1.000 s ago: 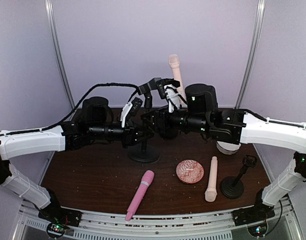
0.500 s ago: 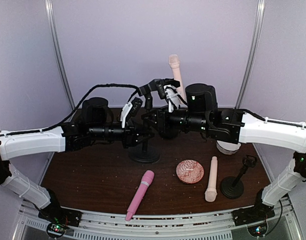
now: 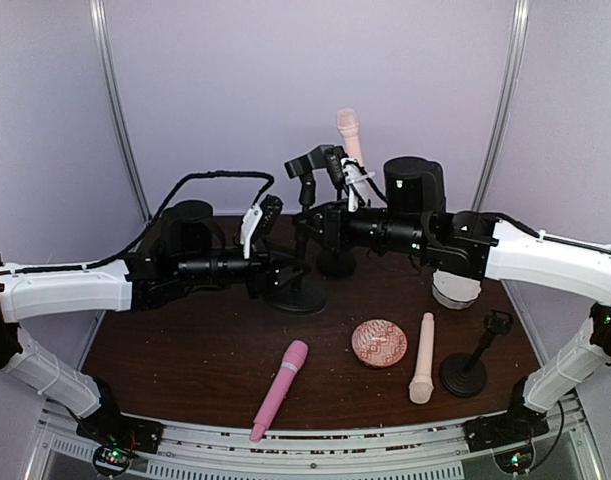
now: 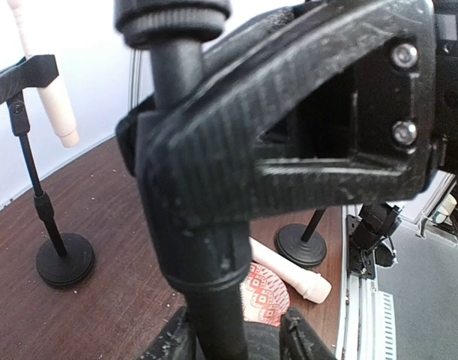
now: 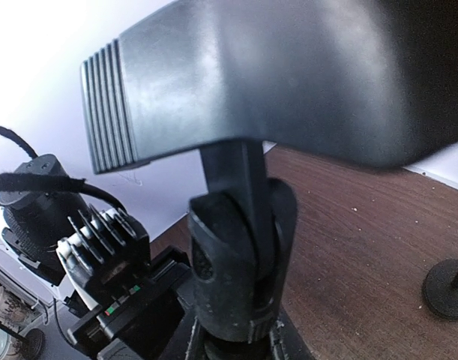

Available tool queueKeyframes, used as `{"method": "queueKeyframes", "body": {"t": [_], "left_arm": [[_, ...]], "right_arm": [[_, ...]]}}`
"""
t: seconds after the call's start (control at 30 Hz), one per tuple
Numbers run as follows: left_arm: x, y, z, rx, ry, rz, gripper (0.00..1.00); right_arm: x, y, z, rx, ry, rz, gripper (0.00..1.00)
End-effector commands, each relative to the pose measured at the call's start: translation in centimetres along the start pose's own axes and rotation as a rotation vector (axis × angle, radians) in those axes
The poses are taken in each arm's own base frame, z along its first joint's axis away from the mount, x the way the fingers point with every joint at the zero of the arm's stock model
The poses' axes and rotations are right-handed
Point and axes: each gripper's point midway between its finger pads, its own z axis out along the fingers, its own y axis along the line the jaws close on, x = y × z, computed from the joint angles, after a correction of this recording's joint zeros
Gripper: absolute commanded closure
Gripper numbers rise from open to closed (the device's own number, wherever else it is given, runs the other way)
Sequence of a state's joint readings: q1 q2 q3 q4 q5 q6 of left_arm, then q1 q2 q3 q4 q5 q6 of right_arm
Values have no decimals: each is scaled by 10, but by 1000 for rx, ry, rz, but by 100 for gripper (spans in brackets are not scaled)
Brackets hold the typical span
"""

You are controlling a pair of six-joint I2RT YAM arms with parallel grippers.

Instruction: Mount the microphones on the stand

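Two grippers set on one bare stand.
Low on the pole of the middle stand [image 3: 303, 240], the jaws of the left gripper [image 4: 237, 339] are parted loosely around it. Just under the empty clip [image 3: 310, 160], the right gripper [image 5: 236, 341] is clamped on the neck, probably to steady it for loading. One peach microphone [image 3: 348, 128] is already clipped into the rear stand [image 3: 335, 265]. The pink microphone [image 3: 280, 388] and second peach microphone [image 3: 422, 358] are lying on the table [image 3: 185, 360], well apart from both grippers.

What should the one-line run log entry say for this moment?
left hand: open around stand | right hand: shut on stand | pink microphone, cream microphone: on table
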State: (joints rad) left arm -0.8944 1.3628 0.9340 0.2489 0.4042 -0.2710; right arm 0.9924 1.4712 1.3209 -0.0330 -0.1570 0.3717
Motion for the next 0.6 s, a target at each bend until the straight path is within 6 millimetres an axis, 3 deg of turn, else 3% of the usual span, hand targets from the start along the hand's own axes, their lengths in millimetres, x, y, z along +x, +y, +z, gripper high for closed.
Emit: {"method": "queueKeyframes", "body": {"t": [0.0, 0.3, 0.43, 0.57], "left_arm": [[-19, -6, -4, 6, -76, 58, 63], [-20, -8, -5, 21, -80, 60, 98], [-22, -18, -6, 74, -97, 84, 100], [-25, -33, -8, 162, -114, 107, 100]], "right_arm": [[-61, 30, -23, -104, -177, 30, 100], [-48, 32, -22, -127, -145, -6, 100], [-38, 46, -25, -250, -117, -99, 100], [-29, 77, -46, -554, -112, -184, 100]]}}
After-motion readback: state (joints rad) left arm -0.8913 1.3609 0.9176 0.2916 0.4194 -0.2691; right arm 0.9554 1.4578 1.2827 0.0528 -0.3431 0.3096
